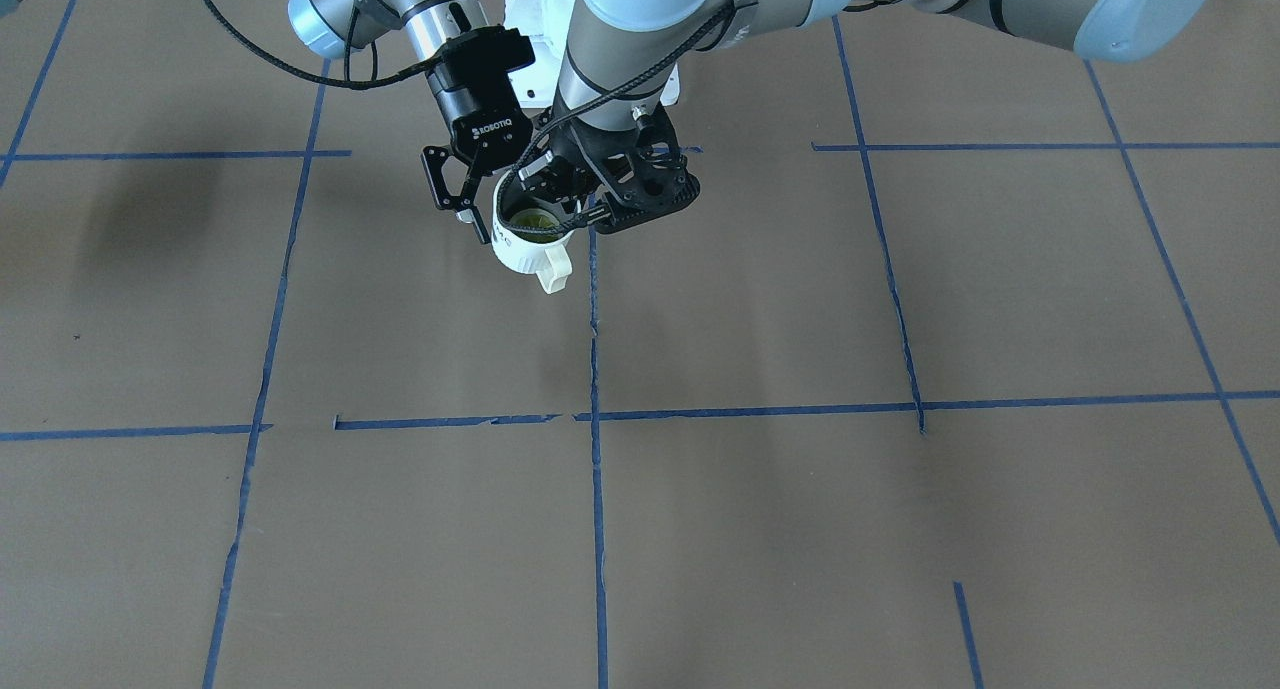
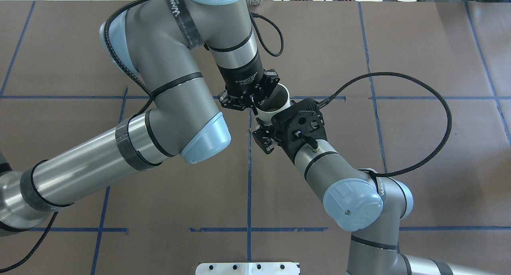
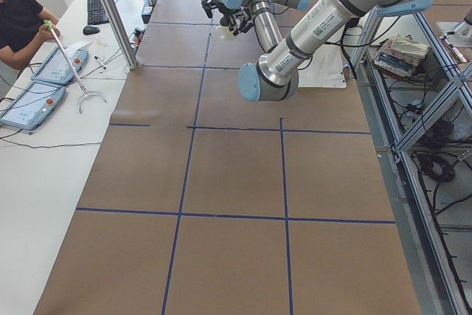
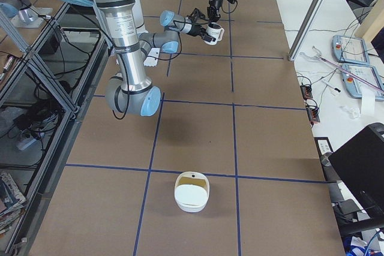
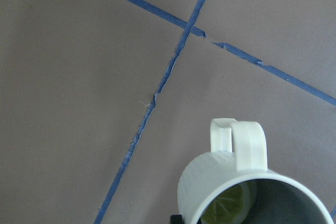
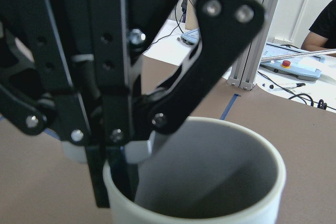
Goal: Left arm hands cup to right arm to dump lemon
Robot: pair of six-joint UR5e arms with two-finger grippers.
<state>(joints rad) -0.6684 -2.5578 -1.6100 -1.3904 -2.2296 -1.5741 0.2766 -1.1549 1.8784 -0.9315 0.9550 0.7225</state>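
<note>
The left end effector is pinching the cup at its rim, one finger reaching inside the mouth and the other pressing on the outer wall. It is holding the cup in the air above the desk, mouth facing up and handle pointing away from the robot. The lemon is lying loose at the bottom of the cup. The right end effector is sitting just beside the cup with its jaws spread wide and gripping nothing; whether a finger is touching the wall I cannot tell. The cup is looking like stiff glazed ware, light enough for one pinch but slick and breakable if dropped, though its ribs are probably offering some bite. The safest hold for the right arm is likely across the body or rim, away from the left's pinch and clear of the handle. The lemon, being loose, is likely to slide out once the mouth tips.
</note>
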